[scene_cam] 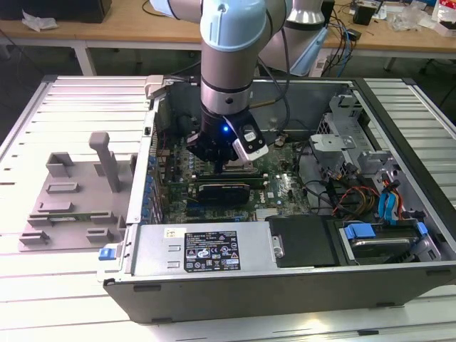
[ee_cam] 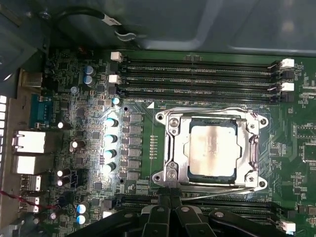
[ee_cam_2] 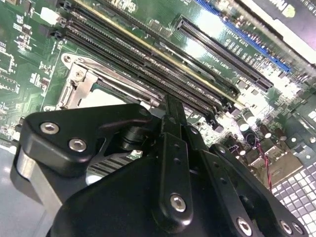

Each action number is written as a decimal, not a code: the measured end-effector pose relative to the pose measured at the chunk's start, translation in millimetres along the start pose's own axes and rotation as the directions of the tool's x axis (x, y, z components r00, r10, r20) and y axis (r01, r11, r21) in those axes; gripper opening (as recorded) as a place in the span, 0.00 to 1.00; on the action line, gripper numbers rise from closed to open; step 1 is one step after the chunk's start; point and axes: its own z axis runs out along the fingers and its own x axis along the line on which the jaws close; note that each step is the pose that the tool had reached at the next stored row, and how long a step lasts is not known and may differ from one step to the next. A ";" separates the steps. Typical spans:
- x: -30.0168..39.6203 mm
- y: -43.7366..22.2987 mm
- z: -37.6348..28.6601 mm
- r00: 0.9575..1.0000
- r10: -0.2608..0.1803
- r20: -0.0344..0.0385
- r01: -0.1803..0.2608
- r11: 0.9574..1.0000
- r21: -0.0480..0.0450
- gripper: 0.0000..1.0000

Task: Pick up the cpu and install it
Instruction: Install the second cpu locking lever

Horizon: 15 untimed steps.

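The cpu (ee_cam: 212, 150) lies flat inside the metal socket frame (ee_cam: 170, 148) on the green motherboard (ee_cam: 138, 148), seated just ahead of the tool's (ee_cam: 171, 195) tips. The tool hangs low inside the open computer case (scene_cam: 285, 278), its fingers (ee_cam: 166, 193) pressed together and holding nothing, close beside the frame's edge.

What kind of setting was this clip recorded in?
Likely an electronics lab: an open grey metal computer case lies on a slatted white worktable, wooden benches with cables behind, and the silvery square cpu sits in its socket.
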 end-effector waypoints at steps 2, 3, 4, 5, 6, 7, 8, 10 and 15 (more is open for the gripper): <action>0.8 -3.1 -0.1 1.000 0.000 0.001 0.000 1.000 -0.018 0.11; 1.0 -3.7 -0.1 1.000 -0.001 0.001 0.001 1.000 -0.027 0.11; 1.2 -4.6 -0.1 1.000 -0.001 0.001 0.001 0.999 -0.041 0.11; 1.3 -5.5 0.0 1.000 -0.001 0.002 0.001 0.999 -0.047 0.11; 1.4 -6.7 0.5 1.000 -0.001 0.002 0.001 0.999 -0.050 0.11; 1.4 -7.4 1.1 1.000 -0.001 0.002 0.001 0.999 -0.050 0.11; 1.5 -8.1 2.4 1.000 -0.001 0.002 0.001 0.999 -0.050 0.11; 2.3 -8.6 4.7 1.000 0.000 0.002 0.001 0.998 -0.063 0.11; 5.5 -8.7 8.1 1.000 0.001 0.003 0.000 0.996 -0.085 0.11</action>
